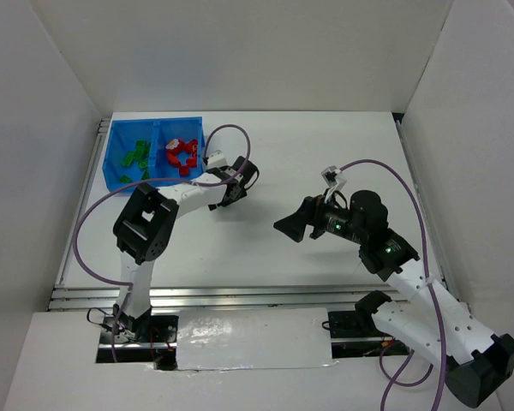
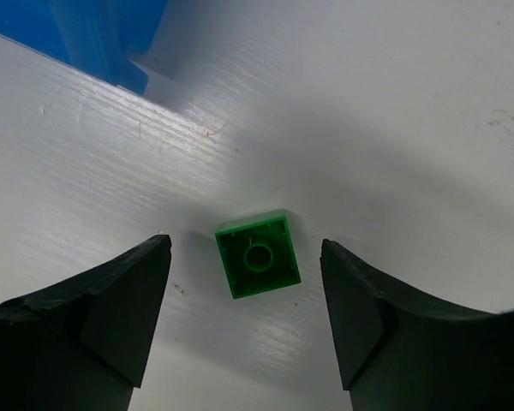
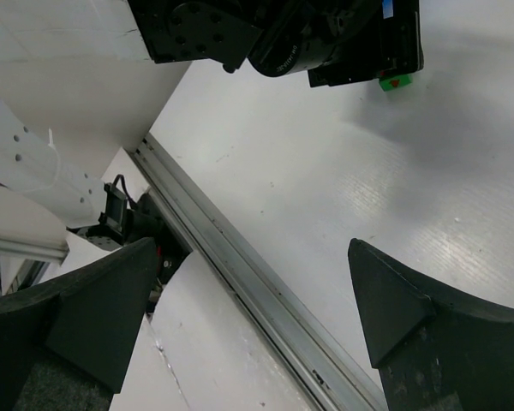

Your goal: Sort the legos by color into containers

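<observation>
A green lego (image 2: pixel 257 254) lies hollow side up on the white table, just short of my left gripper (image 2: pixel 244 244). The gripper's two fingers stand either side of it with a gap on each side, so it is open and touches nothing. From above, my left gripper (image 1: pixel 231 184) hides this brick. The blue bin (image 1: pixel 157 128) sits at the back left, with green legos (image 1: pixel 137 156) in its left container and red legos (image 1: pixel 182 154) in its right container. My right gripper (image 1: pixel 284 227) hangs open and empty over the table's middle. In its own view, the right gripper (image 3: pixel 251 244) faces the left arm, and a small green piece (image 3: pixel 396 82) shows under that arm.
White walls close in the table on three sides. A metal rail (image 3: pixel 240 265) runs along the near edge. Purple cables (image 1: pixel 86 231) loop beside both arms. A corner of the blue bin (image 2: pixel 111 43) lies just beyond the green lego.
</observation>
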`<state>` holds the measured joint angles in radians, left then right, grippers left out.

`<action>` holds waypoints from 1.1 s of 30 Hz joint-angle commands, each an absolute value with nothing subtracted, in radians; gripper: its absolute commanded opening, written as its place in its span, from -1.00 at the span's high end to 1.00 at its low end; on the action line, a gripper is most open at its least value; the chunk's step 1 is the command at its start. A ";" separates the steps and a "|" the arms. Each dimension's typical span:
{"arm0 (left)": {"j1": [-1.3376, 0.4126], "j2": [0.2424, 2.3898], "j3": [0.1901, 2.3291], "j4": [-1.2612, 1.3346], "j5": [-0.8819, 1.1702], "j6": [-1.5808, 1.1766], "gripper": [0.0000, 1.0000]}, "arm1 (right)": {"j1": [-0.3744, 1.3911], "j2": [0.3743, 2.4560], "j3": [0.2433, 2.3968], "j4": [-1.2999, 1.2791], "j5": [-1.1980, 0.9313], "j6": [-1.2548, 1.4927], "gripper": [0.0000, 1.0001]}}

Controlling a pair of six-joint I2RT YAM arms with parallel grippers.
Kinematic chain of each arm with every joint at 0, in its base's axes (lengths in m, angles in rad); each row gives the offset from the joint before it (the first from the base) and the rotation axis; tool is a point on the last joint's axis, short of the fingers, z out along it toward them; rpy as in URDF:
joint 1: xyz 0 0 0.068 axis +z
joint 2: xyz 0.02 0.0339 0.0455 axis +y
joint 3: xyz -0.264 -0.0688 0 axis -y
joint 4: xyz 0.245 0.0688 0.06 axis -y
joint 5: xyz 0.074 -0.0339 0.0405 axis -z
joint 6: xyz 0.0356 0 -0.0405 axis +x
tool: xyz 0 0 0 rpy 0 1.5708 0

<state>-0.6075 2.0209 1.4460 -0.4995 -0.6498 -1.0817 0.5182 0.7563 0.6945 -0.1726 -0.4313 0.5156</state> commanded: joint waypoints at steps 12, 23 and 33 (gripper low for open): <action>-0.595 1.967 1.391 -0.436 -0.611 -1.034 0.95 | 0.514 0.732 0.710 -0.167 -0.433 0.488 -0.99; -0.355 1.522 1.302 -0.417 -0.646 -0.910 1.00 | 0.514 0.746 0.709 -0.132 -0.443 0.517 -0.99; -0.006 1.719 1.524 -0.414 -0.557 -0.831 0.71 | 0.515 0.736 0.724 -0.164 -0.459 0.491 -0.99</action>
<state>-0.0383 1.6852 1.4410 -0.4046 -0.5793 -0.8829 0.5182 0.7483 0.6937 -0.1776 -0.4351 0.5098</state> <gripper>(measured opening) 0.478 0.994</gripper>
